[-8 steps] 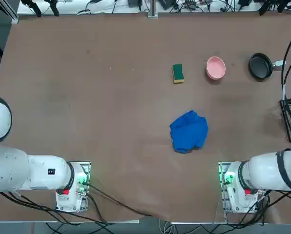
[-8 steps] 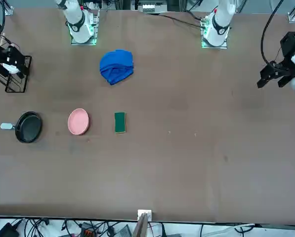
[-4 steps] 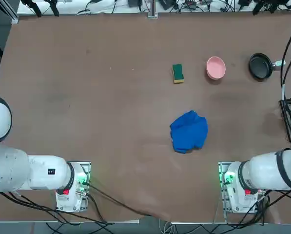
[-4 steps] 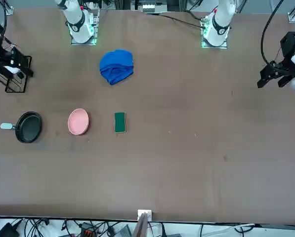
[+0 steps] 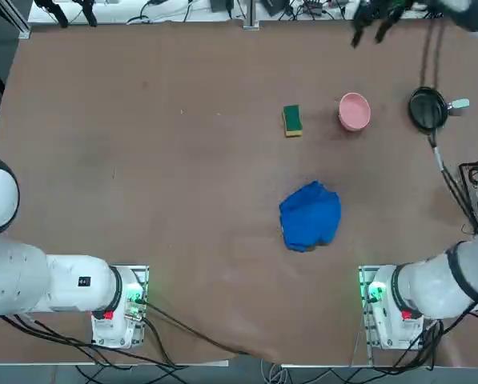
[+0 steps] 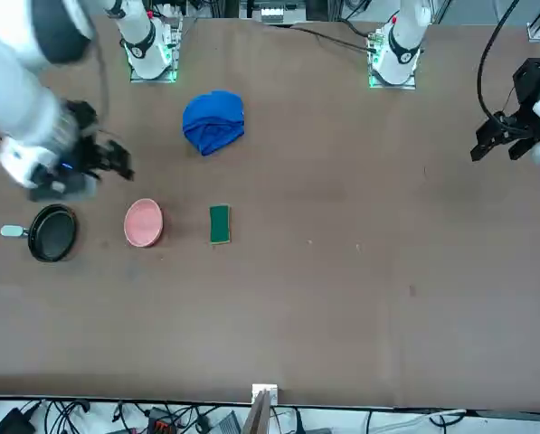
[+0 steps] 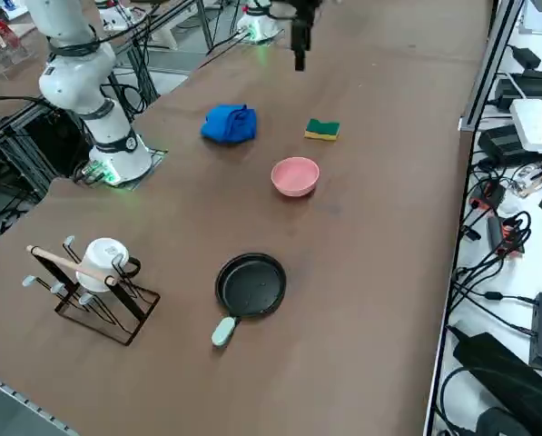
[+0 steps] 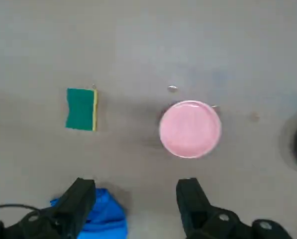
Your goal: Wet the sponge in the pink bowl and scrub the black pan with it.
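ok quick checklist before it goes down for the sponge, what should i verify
1. Right pincer open and empty: ok.
2. Sponge lying flat on the table, green side up, nothing on it: ok.
3. Pincer above the sponge: not ok, it hangs high over the table, off to the pink bowl side.
4. Blue cloth apart from the sponge: ok.
5. Water in the pink bowl: cannot tell.
6. Black pan upright and uncovered beside the bowl: ok.

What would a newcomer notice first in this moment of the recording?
The row of three along the brown table: green sponge, pink bowl, black pan. A crumpled blue cloth lies nearer the robot. The right gripper hangs high above sponge and bowl, open and empty.
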Robot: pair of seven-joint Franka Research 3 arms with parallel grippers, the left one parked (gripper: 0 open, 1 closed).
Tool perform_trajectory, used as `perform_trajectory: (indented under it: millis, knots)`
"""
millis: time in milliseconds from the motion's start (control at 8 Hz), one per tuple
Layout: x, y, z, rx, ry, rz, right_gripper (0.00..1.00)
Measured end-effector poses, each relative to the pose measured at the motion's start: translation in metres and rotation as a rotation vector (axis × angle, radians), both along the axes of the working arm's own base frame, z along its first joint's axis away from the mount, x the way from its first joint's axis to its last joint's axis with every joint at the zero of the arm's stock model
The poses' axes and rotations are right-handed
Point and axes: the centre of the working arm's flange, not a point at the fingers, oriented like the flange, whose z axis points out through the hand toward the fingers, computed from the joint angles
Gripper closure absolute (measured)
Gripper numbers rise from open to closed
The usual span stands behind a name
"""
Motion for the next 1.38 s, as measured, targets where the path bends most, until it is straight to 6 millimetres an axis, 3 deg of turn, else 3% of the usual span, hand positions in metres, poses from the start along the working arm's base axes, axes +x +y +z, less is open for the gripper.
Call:
perform_trajectory:
  millis: [375, 625, 750, 1000, 1375]
  knots:
    - [0.010, 0.080, -0.073, -0.006, -0.022, 0.014, 0.00]
    - [0.001, 0.148, -0.142, -0.016, -0.039, -0.046, 0.00]
    - [-0.004, 0.171, -0.177, -0.021, -0.044, -0.078, 0.00]
    - [-0.002, 0.178, -0.223, -0.029, -0.047, -0.114, 0.01]
    - [-0.002, 0.175, -0.252, -0.051, -0.023, -0.116, 0.01]
